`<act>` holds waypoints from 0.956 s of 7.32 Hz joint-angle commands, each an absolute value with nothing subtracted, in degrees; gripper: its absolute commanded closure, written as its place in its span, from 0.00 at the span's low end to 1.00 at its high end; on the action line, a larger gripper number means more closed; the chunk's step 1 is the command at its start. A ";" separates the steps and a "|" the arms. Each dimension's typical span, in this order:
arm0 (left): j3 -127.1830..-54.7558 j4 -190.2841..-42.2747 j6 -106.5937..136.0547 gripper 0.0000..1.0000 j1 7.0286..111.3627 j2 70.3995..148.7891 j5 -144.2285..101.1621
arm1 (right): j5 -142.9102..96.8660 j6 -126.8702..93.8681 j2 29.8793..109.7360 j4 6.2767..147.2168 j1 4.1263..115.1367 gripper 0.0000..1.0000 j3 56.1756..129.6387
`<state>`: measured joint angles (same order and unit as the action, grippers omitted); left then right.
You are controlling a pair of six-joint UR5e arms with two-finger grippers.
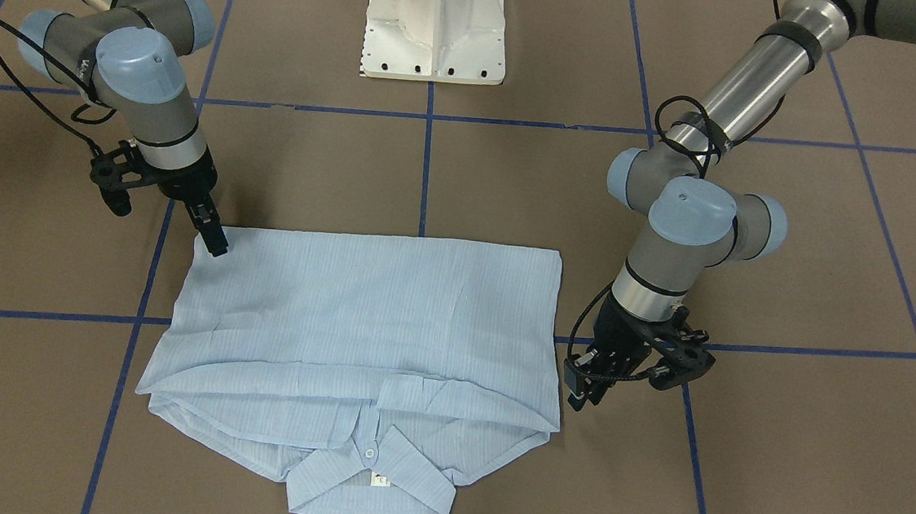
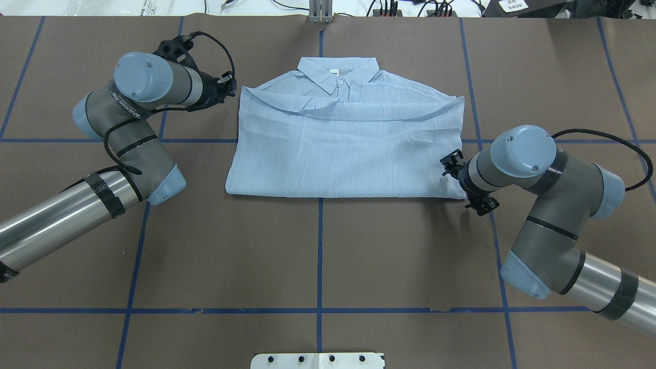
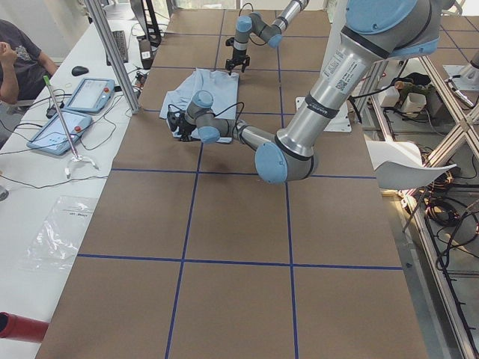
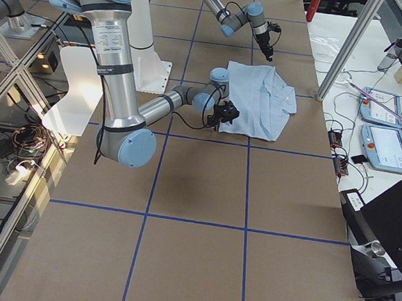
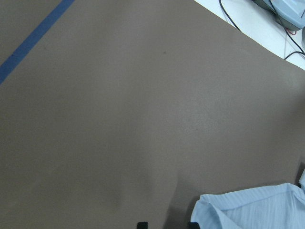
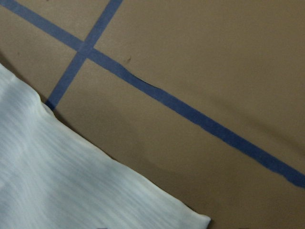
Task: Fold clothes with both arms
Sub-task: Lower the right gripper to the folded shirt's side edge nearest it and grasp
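Pale blue fine-striped button-up shirt (image 1: 364, 307) lay folded flat on brown blue-taped surface (image 1: 803, 447). L arm (image 1: 694, 218) jaws were apart, just beside shirt's collar-end corner. R arm (image 1: 141, 77) jaws sat at opposite fold corner, wide open. Prob. lined up w/ corners for next fold.

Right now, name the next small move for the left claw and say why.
Probably slide the left claw a little inward onto the collar-end corner of the shirt and close it there. The shirt lies folded once, hem up near the collar. The left wrist view shows the claw open over bare table, with that corner just beside it, not inside it.
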<state>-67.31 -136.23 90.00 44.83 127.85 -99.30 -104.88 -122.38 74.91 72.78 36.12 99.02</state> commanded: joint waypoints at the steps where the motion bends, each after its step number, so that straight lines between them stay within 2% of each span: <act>1: -67.32 -136.23 90.00 0.60 44.82 127.79 -99.32 | -105.03 -122.87 74.00 71.10 36.30 0.43 97.65; 2: -67.32 -136.23 90.00 0.60 44.82 127.79 -99.23 | -105.12 -122.78 74.53 71.10 36.39 0.96 97.82; 3: -67.32 -136.23 90.00 0.60 44.82 127.79 -99.32 | -105.12 -122.78 74.71 71.10 36.39 1.00 98.00; 7: -67.32 -136.14 90.00 0.60 44.82 127.79 -99.32 | -105.47 -122.78 77.60 71.81 36.39 1.00 103.09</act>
